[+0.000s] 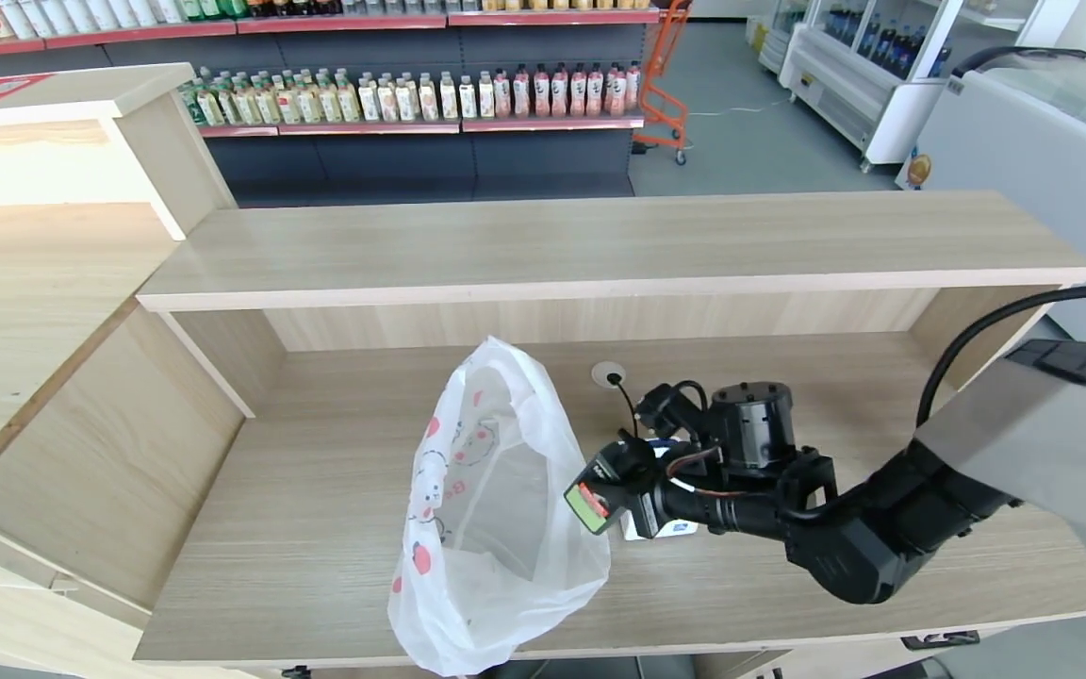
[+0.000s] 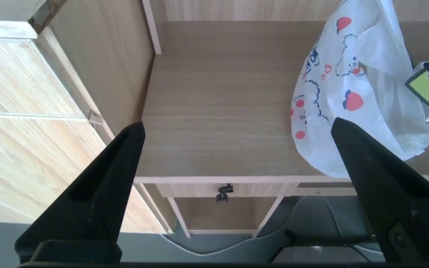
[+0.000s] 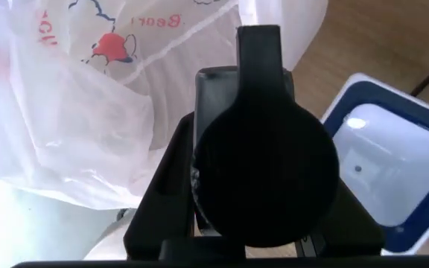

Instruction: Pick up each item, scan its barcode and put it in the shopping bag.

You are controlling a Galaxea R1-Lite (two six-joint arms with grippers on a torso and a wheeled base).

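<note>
Bagging step, we reckon | our right gripper (image 1: 623, 481) clamps the black item (image 1: 590, 500) above the white-and-blue scanner (image 1: 667, 530), on the counter (image 1: 317, 528) beside the shopping bag (image 1: 486, 509) | left gripper (image 2: 238, 128) wide, empty | next: move it over the bag, then let go

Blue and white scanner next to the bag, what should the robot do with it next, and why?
Probably leave it where it lies on the counter beside the shopping bag: it is the scanner, not an item to bag.
</note>
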